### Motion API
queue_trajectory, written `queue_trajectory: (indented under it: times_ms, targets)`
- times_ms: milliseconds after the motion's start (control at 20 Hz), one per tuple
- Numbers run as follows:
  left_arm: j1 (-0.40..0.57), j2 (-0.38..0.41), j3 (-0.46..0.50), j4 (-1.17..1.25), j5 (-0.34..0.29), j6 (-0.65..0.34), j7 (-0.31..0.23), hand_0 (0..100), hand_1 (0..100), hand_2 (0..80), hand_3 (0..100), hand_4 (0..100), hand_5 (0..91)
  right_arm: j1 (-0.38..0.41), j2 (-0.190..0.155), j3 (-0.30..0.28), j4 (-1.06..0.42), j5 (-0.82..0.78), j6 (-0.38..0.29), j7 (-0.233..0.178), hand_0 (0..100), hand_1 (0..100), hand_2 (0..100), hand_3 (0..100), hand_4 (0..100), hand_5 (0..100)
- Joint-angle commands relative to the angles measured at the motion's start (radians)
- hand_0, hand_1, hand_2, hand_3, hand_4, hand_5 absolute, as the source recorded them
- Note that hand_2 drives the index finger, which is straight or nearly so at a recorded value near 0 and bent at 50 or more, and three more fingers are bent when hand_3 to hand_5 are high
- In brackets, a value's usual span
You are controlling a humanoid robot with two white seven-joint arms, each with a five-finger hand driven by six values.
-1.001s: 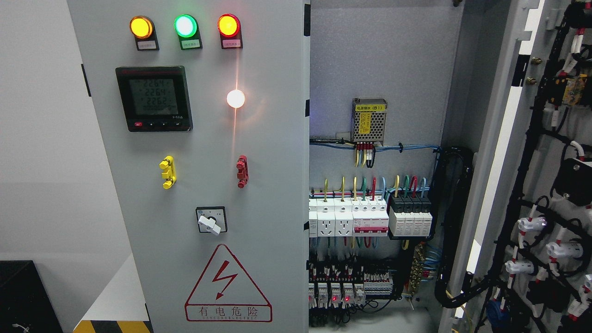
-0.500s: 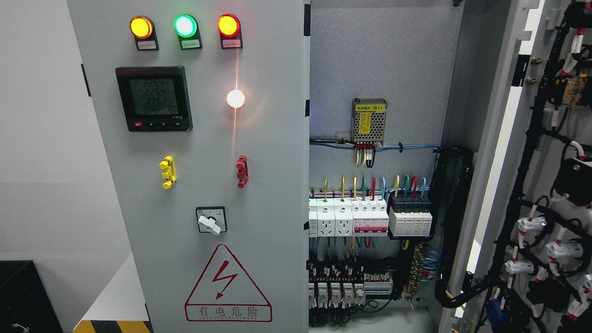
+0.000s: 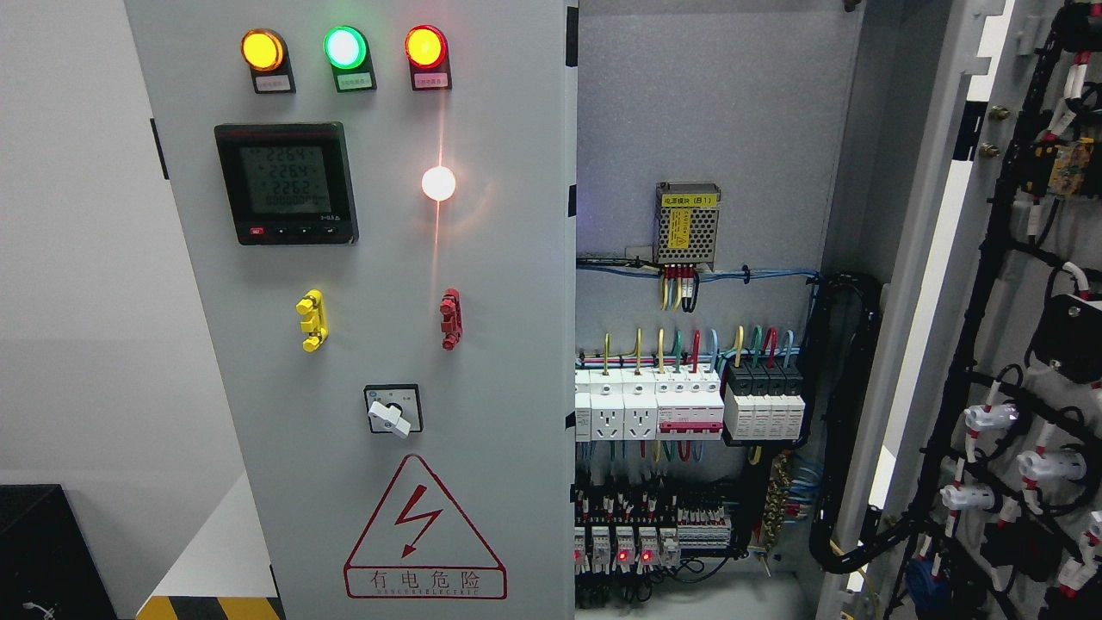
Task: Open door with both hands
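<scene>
A grey electrical cabinet fills the head view. Its left door [image 3: 508, 362] is closed and flat to me, carrying three lit lamps [image 3: 344, 48], a digital meter [image 3: 286, 183], a white lamp [image 3: 438, 183], a yellow handle [image 3: 312, 320], a red handle [image 3: 450, 319] and a rotary switch [image 3: 393, 412]. The right door [image 3: 964, 258] stands swung wide open at the right edge, its wired inner face [image 3: 1024, 413] toward me. Between them the cabinet interior [image 3: 706, 103] is exposed. Neither of my hands or arms shows in the picture.
Inside the cabinet are a power supply [image 3: 686, 224], white breakers [image 3: 654, 405], black breakers [image 3: 764, 400] and relays [image 3: 641, 538]. A black cable bundle [image 3: 848, 413] runs down the hinge side. A black box [image 3: 39, 551] and a hazard-striped ledge [image 3: 211, 607] sit at lower left.
</scene>
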Motion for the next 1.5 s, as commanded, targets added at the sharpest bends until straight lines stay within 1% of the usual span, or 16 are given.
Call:
queue_trajectory:
  times_ms: [0, 200, 300, 400, 500, 651, 801, 901, 1001, 1201, 1351, 1451]
  targets:
    - [0.000, -0.001, -0.032, 0.000, 0.000, 0.000, -0.001, 0, 0, 0.0, 0, 0, 0.0, -0.149, -0.018, 0.018, -0.081, -0.010, 0.008, -0.001, 19, 0, 0, 0, 0, 0]
    - [0.000, -0.001, -0.032, 0.000, 0.000, 0.000, -0.001, 0, 0, 0.0, 0, 0, 0.0, -0.272, -0.018, 0.024, -0.041, -0.009, 0.011, -0.004, 19, 0, 0, 0, 0, 0]
    - [0.000, -0.001, -0.032, 0.000, 0.000, 0.000, -0.001, 0, 0, 0.0, 0, 0, 0.0, -0.309, -0.007, 0.032, -0.024, -0.009, 0.034, -0.004, 19, 0, 0, 0, 0, 0]
    - [0.000, -0.001, -0.032, 0.000, 0.000, 0.000, -0.001, 0, 0, 0.0, 0, 0, 0.0, -0.341, 0.009, 0.058, -0.013, -0.009, 0.083, -0.004, 19, 0, 0, 0, 0, 0]
    - [0.000, -0.001, -0.032, 0.000, 0.000, -0.002, -0.001, 0, 0, 0.0, 0, 0, 0.0, -0.380, 0.022, 0.069, 0.000, -0.009, 0.146, -0.004, 19, 0, 0, 0, 0, 0]
    - [0.000, -0.001, -0.032, 0.000, 0.000, 0.000, -0.001, 0, 0, 0.0, 0, 0, 0.0, -0.433, 0.026, 0.066, 0.000, -0.010, 0.239, -0.003, 19, 0, 0, 0, 0, 0]
    - [0.000, -0.001, -0.032, 0.000, 0.000, 0.000, -0.001, 0, 0, 0.0, 0, 0, 0.0, -0.473, 0.028, 0.063, 0.003, -0.009, 0.296, -0.001, 19, 0, 0, 0, 0, 0]
    - [0.000, -0.001, -0.032, 0.000, 0.000, 0.000, -0.001, 0, 0, 0.0, 0, 0, 0.0, -0.492, 0.037, 0.069, 0.023, -0.009, 0.303, -0.001, 19, 0, 0, 0, 0, 0]
    - [0.000, -0.001, -0.032, 0.000, 0.000, 0.000, -0.001, 0, 0, 0.0, 0, 0, 0.0, -0.541, 0.071, 0.069, 0.060, -0.009, 0.304, -0.001, 19, 0, 0, 0, 0, 0]
    - [0.000, -0.001, -0.032, 0.000, 0.000, 0.000, -0.001, 0, 0, 0.0, 0, 0, 0.0, -0.584, 0.077, 0.070, 0.120, -0.009, 0.304, 0.002, 19, 0, 0, 0, 0, 0]
    - [0.000, -0.001, -0.032, 0.000, 0.000, 0.000, -0.001, 0, 0, 0.0, 0, 0, 0.0, -0.650, 0.086, 0.066, 0.175, -0.009, 0.313, 0.005, 19, 0, 0, 0, 0, 0]
    - [0.000, -0.001, -0.032, 0.000, 0.000, 0.000, -0.001, 0, 0, 0.0, 0, 0, 0.0, -0.688, 0.092, 0.061, 0.201, -0.007, 0.335, 0.005, 19, 0, 0, 0, 0, 0]
